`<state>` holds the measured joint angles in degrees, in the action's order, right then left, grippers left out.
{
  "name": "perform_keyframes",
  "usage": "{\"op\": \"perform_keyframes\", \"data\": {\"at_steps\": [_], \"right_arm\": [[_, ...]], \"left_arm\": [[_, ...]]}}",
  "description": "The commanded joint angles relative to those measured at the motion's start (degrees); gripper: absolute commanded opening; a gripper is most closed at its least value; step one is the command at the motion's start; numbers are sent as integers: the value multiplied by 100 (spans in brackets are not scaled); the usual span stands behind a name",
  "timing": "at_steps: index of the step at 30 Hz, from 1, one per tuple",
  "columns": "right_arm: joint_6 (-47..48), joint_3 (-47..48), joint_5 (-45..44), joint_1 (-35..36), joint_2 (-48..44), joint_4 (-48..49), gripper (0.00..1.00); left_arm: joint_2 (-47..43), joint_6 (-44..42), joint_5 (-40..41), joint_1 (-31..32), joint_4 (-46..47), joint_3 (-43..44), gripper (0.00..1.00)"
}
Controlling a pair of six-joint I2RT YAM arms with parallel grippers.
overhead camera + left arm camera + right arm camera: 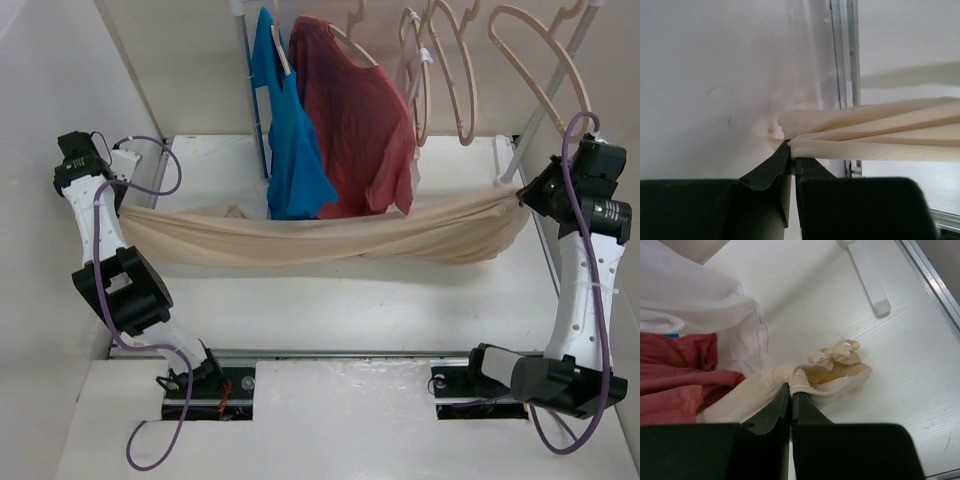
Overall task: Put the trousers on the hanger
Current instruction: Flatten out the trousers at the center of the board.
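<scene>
1. Top external view: the trousers (320, 238) hang as a sagging band stretched between the two arms above the table (350, 310), just in front of a red T-shirt (352, 125) and a blue shirt (292, 140) on the rack. The left gripper (120, 200) pinches one end and the right gripper (522, 196) the other. The hanger (493, 32) is up on the rail, bare, behind and above the right end of the cloth and apart from it. I judge the pick-up and spreading done, while draping the cloth over the hanger is not yet begun.
2. Left wrist view: the left gripper (791, 150) has its jaws pressed together on a bunched fold of the trousers (875, 137), which run off taut to the right from the fingertips.
3. Right wrist view: the right gripper (791, 390) is likewise clamped tight on a gathered hem of the trousers (835, 372), a little cloth spilling beyond the tips. The red T-shirt (675, 377) and a white garment (690, 305) lie to the left.
</scene>
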<state>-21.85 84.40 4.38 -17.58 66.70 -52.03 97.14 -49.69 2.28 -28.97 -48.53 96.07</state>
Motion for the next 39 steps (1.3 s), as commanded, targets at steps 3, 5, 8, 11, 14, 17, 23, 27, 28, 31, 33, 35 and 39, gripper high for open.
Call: {"op": "perform_keyframes", "data": {"at_steps": [3, 5, 8, 11, 14, 17, 23, 27, 28, 31, 33, 35, 39], "right_arm": [[-13, 103, -69, -61, -131, 351, 0], [-13, 51, 27, -61, -70, 351, 0], [-13, 155, 377, -61, 308, 404, 0], [-92, 436, 842, -262, 721, 466, 0], [-259, 508, 1344, -692, 723, 343, 0], [-548, -290, 1522, -1159, 144, 290, 0], [-1374, -2582, 653, -1538, -1289, 238, 0], [-2076, -3394, 46, -1538, -2044, -17, 1], [-2156, -3508, -16, -1590, -2125, -18, 1], [-2341, -3834, -69, -1590, -2318, -88, 1], [-2342, -3948, -69, -1590, -2389, -88, 1], [-2394, -4010, -69, -1590, -2468, -140, 1], [-2395, -3880, -568, -1590, -2600, -325, 1]], "left_arm": [[-468, 197, 202, 40, 396, 27, 0], [-530, 197, 272, 171, 581, -202, 0], [-478, 319, 404, 383, 766, -335, 0], [-302, 530, 352, 383, 679, 165, 0], [-301, 382, 431, 383, 372, 377, 0], [-520, 66, 746, 243, 309, -183, 0], [-1434, -664, 1740, -65, 801, -2667, 0], [-1646, -858, 1985, -179, 907, -3689, 0], [-1646, -858, 2039, -179, 907, -3805, 0], [-1646, -928, 2101, -302, 907, -4017, 0], [-1646, -989, 2101, -355, 907, -4096, 0], [-1646, -1043, 2162, -416, 907, -4149, 0], [-1593, -1156, 2276, -530, 846, -4097, 0]]}}
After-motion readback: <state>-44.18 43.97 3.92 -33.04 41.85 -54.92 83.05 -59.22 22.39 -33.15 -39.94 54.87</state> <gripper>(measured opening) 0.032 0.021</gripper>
